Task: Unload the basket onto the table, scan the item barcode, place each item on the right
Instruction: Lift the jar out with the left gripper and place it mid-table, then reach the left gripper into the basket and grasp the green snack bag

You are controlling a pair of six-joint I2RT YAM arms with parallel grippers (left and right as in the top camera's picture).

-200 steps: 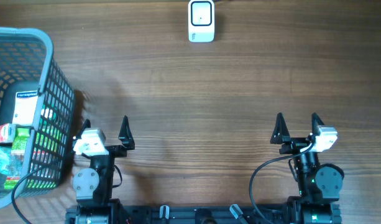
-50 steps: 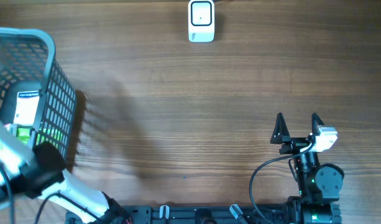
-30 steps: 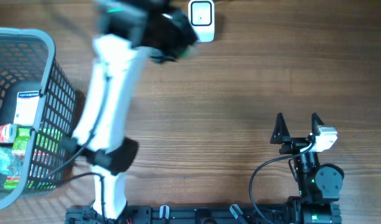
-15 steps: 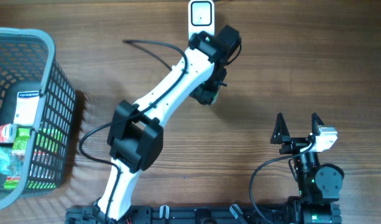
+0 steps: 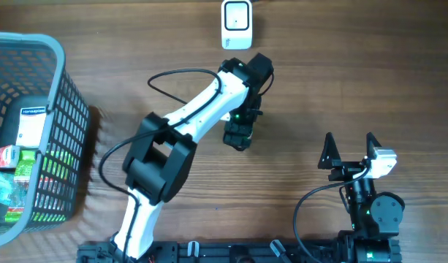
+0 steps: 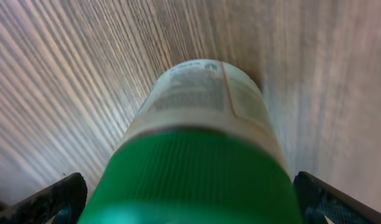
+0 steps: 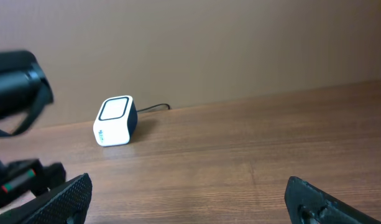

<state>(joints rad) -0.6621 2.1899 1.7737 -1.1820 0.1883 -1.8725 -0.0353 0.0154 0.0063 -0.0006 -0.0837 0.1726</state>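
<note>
- The left end effector [image 5: 238,136] hangs over the middle of the brown wooden tabletop [image 5: 370,73], a little way in front of the small white box-shaped barcode scanner [image 5: 237,24].
- Its fingers [image 6: 50,200] are spread as wide as they go, one at each lower corner of the left wrist view. Between them sits the round green-capped plastic bottle with a white printed label [image 6: 199,102].
- The bottle's cap points up at the wrist camera and its far end seems to meet the tabletop. I cannot tell whether the fingers touch the cap, and from overhead the arm hides the bottle.
- The right end effector [image 5: 348,140] is parked at the near right with its fingers spread and nothing between them, well apart from everything.
- The grey plastic mesh basket [image 5: 59,52] with other packaged goods stands at the far left.
- Risk: the bottle is near the scanner but not at its window, so a read may not register from where it rests.
- Risk: the label print is blurred and no barcode can be made out. If the code faces away from the scanner, the scan fails.
- Risk: with so little room around the cap, a sideways drift while lifting away could knock the bottle over. Being round, it could then roll off.
- Risk: closing again off-centre on the smooth cap could squeeze the bottle out of the fingers.
</note>
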